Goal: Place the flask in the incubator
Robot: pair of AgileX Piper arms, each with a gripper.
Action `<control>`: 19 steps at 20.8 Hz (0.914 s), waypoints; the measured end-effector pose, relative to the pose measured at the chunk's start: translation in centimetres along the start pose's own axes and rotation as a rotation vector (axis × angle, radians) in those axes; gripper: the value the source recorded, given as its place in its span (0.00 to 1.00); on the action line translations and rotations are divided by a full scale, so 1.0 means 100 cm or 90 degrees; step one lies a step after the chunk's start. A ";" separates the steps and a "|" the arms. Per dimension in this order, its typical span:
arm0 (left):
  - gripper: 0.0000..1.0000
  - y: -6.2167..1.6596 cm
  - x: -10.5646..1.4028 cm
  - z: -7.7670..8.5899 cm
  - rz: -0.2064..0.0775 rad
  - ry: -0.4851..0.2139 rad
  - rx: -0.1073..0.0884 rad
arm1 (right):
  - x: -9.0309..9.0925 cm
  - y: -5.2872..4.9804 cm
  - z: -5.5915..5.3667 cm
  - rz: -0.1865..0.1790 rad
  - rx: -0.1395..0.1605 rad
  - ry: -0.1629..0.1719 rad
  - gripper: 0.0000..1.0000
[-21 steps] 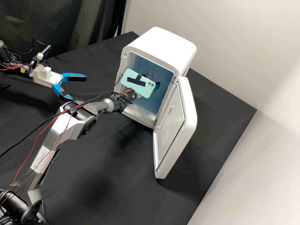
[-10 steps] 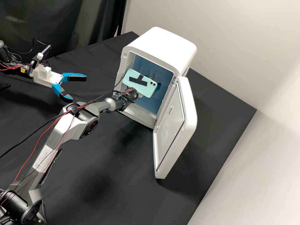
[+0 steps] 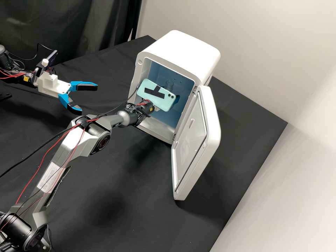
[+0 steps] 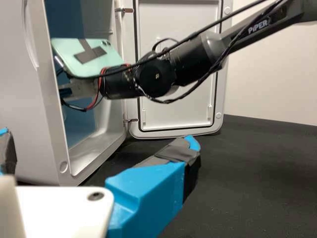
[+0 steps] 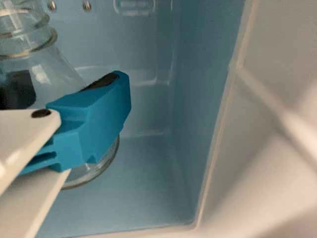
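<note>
Currently at far left: left jaws over the table (image 3: 122, 196), well apart from the incubator (image 3: 182, 52), spread wide, holding nothing. Toward centre: right arm (image 3: 84, 134) stretched from the near-left corner into the open cavity, mint phone (image 3: 155, 94) strapped on its wrist at the mouth. Inside the blue chamber: flask (image 5: 39, 74), clear glass, seemingly upright, toward the back, neck just visible past the phone in the high view. Right jaws clamped on the flask: blue finger (image 5: 94, 119) pressed against the cone, dark pad of the other at the opposite side. Base on the chamber floor or just above it: cannot tell. At right: door (image 3: 197, 140) swung wide open, clear of the arm.

Progress, as judged: carry-in done, flask within the incubator. Left to do: seat it if not yet down, release, draw the right arm out without catching the neck; shutting the door perhaps, though not asked for by the task sentence. Risk, as judged: smooth glass, easy to tip on release.

Surroundings: matte black table, incubator standing toward its far right corner; black curtain (image 3: 70, 24) behind at left, plain pale wall (image 3: 273, 52) behind the incubator.
</note>
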 end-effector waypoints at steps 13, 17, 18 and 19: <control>1.00 -0.0008 0.000 0.003 -0.002 -0.008 0.000 | 0.002 -0.027 0.021 -0.028 0.007 -0.028 0.00; 1.00 -0.0008 0.000 0.003 -0.002 -0.008 0.000 | 0.001 -0.031 0.023 -0.021 0.019 -0.029 0.00; 1.00 -0.0008 0.000 0.003 -0.002 -0.008 0.000 | 0.001 -0.032 0.023 -0.020 0.020 -0.029 0.00; 1.00 -0.0008 0.000 0.003 -0.002 -0.008 0.000 | 0.001 -0.032 0.024 -0.017 0.020 -0.027 0.00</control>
